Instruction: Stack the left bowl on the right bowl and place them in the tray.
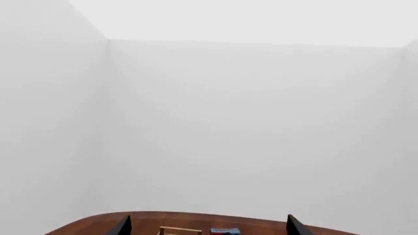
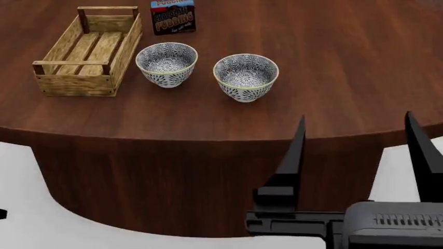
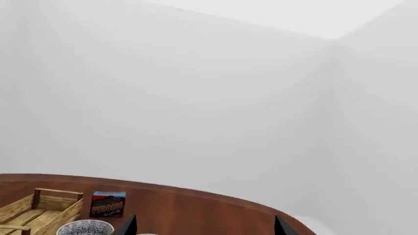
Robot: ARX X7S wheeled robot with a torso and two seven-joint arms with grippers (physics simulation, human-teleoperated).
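Two blue-and-white patterned bowls stand side by side on the dark wood table: the left bowl and the right bowl, a little apart, both empty. The tray, a light-wood slatted crate, lies empty just left of the left bowl. My right gripper hangs open in front of the table's near edge, short of the bowls and holding nothing. The right wrist view shows the left bowl and the tray beyond the open right gripper. In the left wrist view, my left gripper is open and empty, with the tray far off.
A blue-and-brown chocolate pudding box stands upright behind the left bowl, beside the tray's far end. It also appears as the box and the box in the wrist views. White walls surround the round table.
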